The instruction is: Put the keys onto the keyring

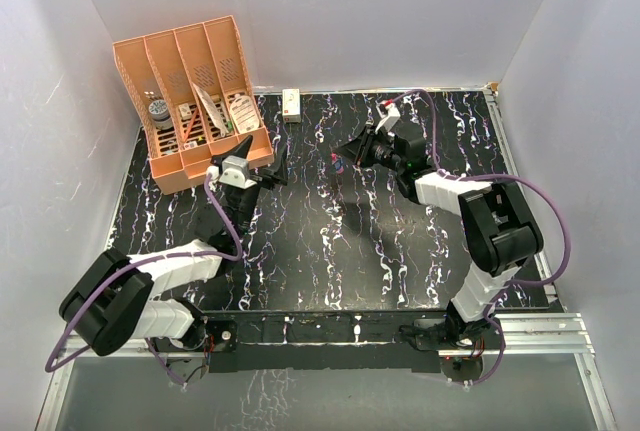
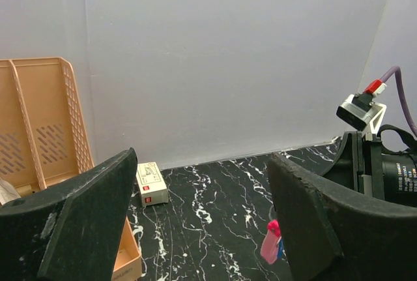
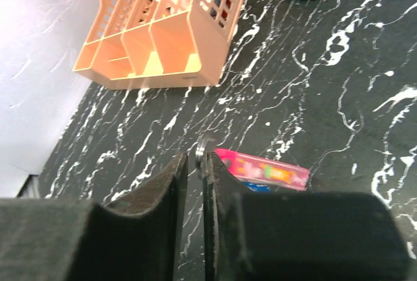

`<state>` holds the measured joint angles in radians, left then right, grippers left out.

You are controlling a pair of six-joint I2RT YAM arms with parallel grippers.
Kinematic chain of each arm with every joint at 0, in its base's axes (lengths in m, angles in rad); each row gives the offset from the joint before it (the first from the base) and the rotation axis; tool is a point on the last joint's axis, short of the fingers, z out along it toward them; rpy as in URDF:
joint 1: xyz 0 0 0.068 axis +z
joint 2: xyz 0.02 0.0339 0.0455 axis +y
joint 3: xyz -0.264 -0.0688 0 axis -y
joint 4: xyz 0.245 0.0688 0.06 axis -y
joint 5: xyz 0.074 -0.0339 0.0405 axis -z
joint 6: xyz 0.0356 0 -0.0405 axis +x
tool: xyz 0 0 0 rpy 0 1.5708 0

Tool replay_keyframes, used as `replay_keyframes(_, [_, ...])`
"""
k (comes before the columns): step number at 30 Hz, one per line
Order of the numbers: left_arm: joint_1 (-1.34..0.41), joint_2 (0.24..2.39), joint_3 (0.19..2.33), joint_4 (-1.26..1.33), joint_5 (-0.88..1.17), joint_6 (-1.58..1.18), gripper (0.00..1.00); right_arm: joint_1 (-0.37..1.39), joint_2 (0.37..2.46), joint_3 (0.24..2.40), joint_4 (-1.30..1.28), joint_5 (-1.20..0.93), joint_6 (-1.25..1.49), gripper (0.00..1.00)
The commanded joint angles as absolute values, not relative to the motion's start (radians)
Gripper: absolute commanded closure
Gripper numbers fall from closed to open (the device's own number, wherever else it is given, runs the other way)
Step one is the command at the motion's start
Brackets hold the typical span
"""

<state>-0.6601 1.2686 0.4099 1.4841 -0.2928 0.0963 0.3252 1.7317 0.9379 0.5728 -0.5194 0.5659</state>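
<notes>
My right gripper (image 3: pixel 195 154) is nearly shut but is letting go of a thin silvery metal piece (image 3: pixel 203 148) at its fingertips. The pink keyring strip (image 3: pixel 262 167) hangs from that piece, with the blue-headed key (image 3: pixel 258 188) showing just under it. I cannot tell whether the silvery piece is a ring or the pale key. From above, the right gripper (image 1: pixel 350 156) is letting go of the pink strip (image 1: pixel 338 163) over mid-table. My left gripper (image 2: pixel 202 229) is open and empty, just left of the strip (image 2: pixel 270 243). It also shows in the top view (image 1: pixel 270 175).
An orange desk organiser (image 1: pixel 195 101) with several compartments stands at the back left, close beside my left gripper (image 2: pixel 39 118). A small white box (image 1: pixel 292 104) lies by the back wall (image 2: pixel 151 184). The table is black marble-patterned (image 1: pixel 330 251), with white walls on three sides.
</notes>
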Motion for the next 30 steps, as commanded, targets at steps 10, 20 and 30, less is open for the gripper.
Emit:
replay_keyframes(10, [-0.655,1.243,0.460,1.430,-0.311,0.090,0.20,0.316,1.629,0.899,0.603,-0.189,0.500,0.57])
replay_keyframes(20, [-0.652,1.172,0.650,0.918,-0.345,-0.011,0.07,0.309,1.420,0.830,0.464,0.001,0.480,0.16])
replay_keyframes(30, [-0.652,1.117,0.663,0.911,-0.358,-0.027,0.02,0.285,1.372,0.883,0.270,0.230,0.570,0.02])
